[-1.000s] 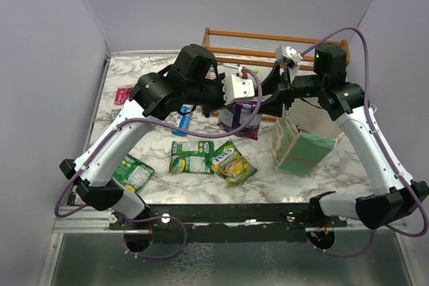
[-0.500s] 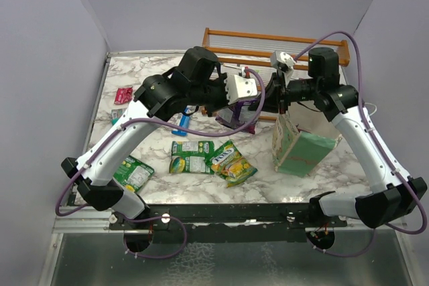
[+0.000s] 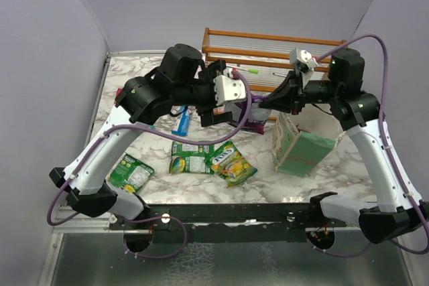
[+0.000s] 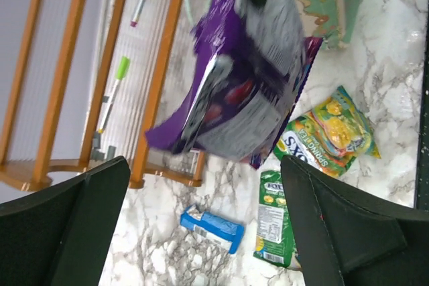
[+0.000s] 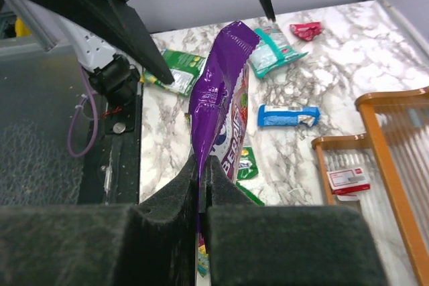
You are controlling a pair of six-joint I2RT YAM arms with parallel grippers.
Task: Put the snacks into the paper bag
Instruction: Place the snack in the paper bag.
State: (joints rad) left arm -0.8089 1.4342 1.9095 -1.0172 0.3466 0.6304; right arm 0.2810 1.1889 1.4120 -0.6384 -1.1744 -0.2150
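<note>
Right wrist view: right end effector (image 5: 201,165) clamped on purple packet (image 5: 218,98), aloft over tabletop's middle. Left end effector (image 4: 204,165) jaws apart, empty. Paper bag (image 3: 301,149) by right edge. Green-and-yellow packets (image 3: 191,155), blue bar (image 3: 182,124) loose; most work left, I judge.

Desk (image 3: 167,185): marble-patterned white and grey, smooth, slight sheen.
Purple packet (image 5: 218,98): thin plastic film, glossy, creased, silvery glare on the print.
Green-and-yellow packets (image 3: 191,157): shiny printed film, crinkled.
Blue bar wrapper (image 4: 211,227): glossy film.
Paper bag (image 3: 305,152): pale-green paper, matt.
Rack (image 4: 157,85): orange-brown wood, smooth, lightly varnished.
Right end effector (image 5: 202,165) pads (image 5: 161,232): black, matt, finely grained like foam.
Left end effector (image 4: 204,162) fingers (image 4: 80,232): black plastic, matt, smooth.
Left arm shell (image 3: 110,144): white plastic, smooth.
</note>
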